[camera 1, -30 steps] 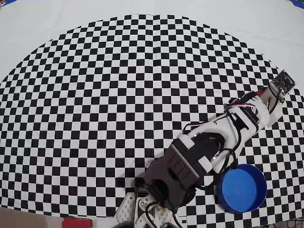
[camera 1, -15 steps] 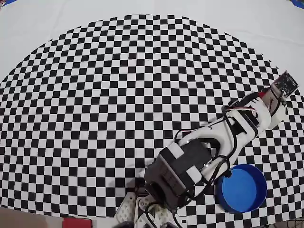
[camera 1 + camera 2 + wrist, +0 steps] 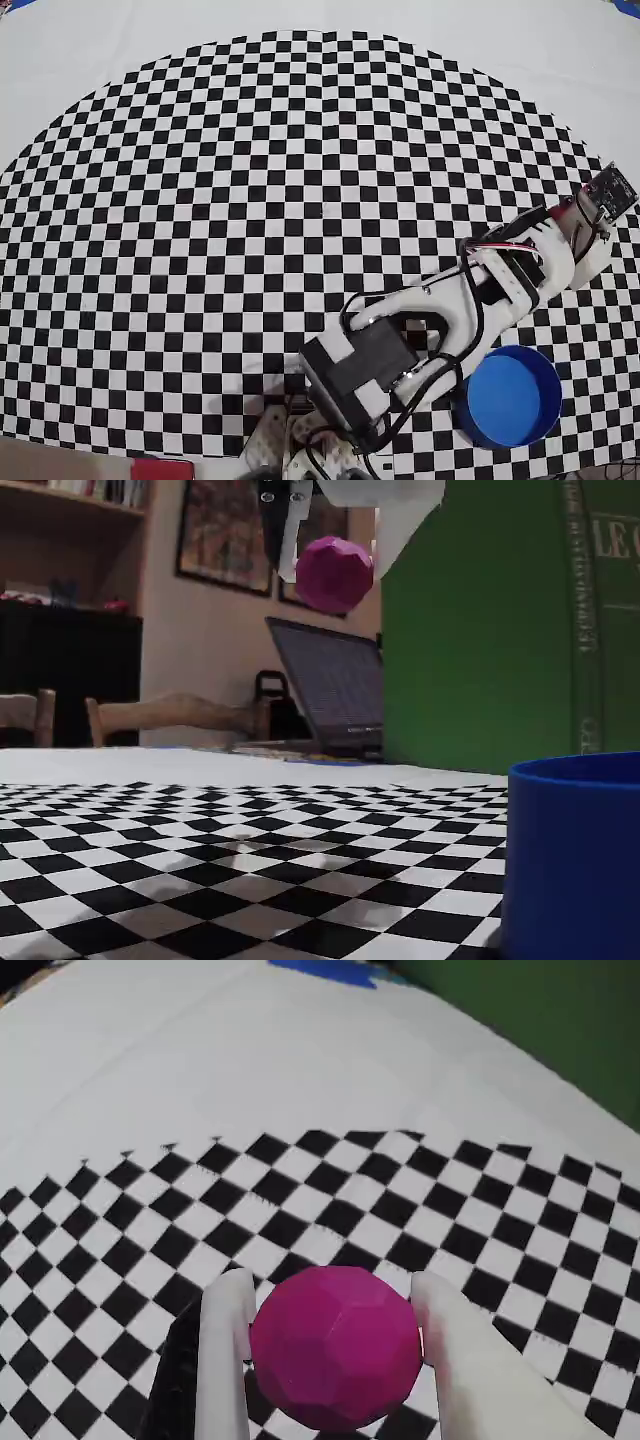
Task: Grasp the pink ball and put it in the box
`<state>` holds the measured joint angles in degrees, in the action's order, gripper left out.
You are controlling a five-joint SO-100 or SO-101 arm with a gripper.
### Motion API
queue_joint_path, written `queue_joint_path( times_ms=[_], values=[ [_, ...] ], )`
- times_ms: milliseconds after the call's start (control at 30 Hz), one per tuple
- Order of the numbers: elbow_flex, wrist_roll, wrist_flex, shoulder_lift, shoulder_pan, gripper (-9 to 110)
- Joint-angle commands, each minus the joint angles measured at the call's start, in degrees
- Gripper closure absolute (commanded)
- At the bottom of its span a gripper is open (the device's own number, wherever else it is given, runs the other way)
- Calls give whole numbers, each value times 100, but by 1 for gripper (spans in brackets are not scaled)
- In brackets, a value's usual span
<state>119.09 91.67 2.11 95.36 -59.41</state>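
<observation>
Overhead, one white-and-black plastic robot arm (image 3: pixel 440 320) stretched from its base at the bottom edge toward the right side of the black-and-white checkered mat (image 3: pixel 250 200), which lay on a plain white cloth (image 3: pixel 100 50). One round, bright blue bowl-like box (image 3: pixel 510 396) with a raised rim sat on the mat just beside the arm's lower right, its hollow unobstructed. The arm's own wrist hid the gripper and ball from this camera, so the jaws could not be judged there.

From the wrist view, one faceted, matte magenta-pink ball (image 3: pixel 335 1345) sat clamped between the two smooth white plastic fingers (image 3: pixel 222 1360) of the gripper (image 3: pixel 330 1305), one finger pressed to each side of it. Checkered squares and the white cloth stretched beyond, with a green surface at the upper right.

At table level, the fixed view showed the same ball (image 3: pixel 335 575) held high above the mat between the gripper (image 3: pixel 335 530) tips at the top edge. The blue box (image 3: pixel 575 850) filled the lower right corner, well below the ball and to its right. Behind stood one open dark laptop (image 3: pixel 330 685), a tall green book (image 3: pixel 500 620), wooden chairs (image 3: pixel 170 715) and framed pictures (image 3: pixel 222 530) on the wall.
</observation>
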Motion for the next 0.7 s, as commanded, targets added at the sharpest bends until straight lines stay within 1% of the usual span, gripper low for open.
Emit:
queue_joint_path(
  times_ms=[0, 667],
  values=[
    [123, 44, -35, 580, -167, 101],
    [1283, 44, 9, 1854, -1310, 101]
  ],
)
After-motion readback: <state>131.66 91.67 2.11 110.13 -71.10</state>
